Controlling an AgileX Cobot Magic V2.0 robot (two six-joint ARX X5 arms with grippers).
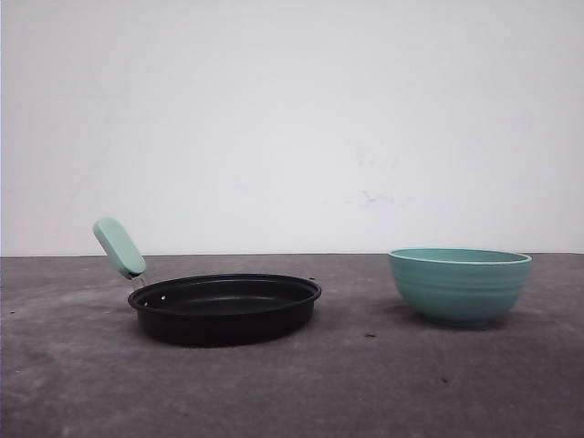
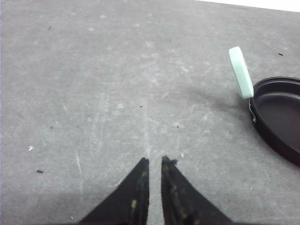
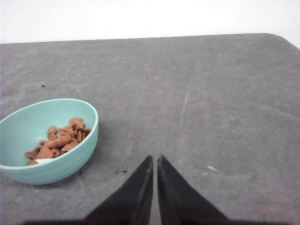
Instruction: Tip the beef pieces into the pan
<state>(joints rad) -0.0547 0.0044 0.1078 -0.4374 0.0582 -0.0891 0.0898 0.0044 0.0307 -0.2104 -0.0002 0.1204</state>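
Grey scuffed tabletop: shallow black round pan, mint handle, empty; reddish-brown beef pieces in teal ribbed bowl alongside, staged for pouring; left gripper, right gripper jaws closed, empty

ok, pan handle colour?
Mint green, on the black pan; the handle shows best in the left wrist view.

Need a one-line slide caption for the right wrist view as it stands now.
Right gripper, fingers nearly shut on nothing, above the grey table beside the teal bowl of beef pieces.
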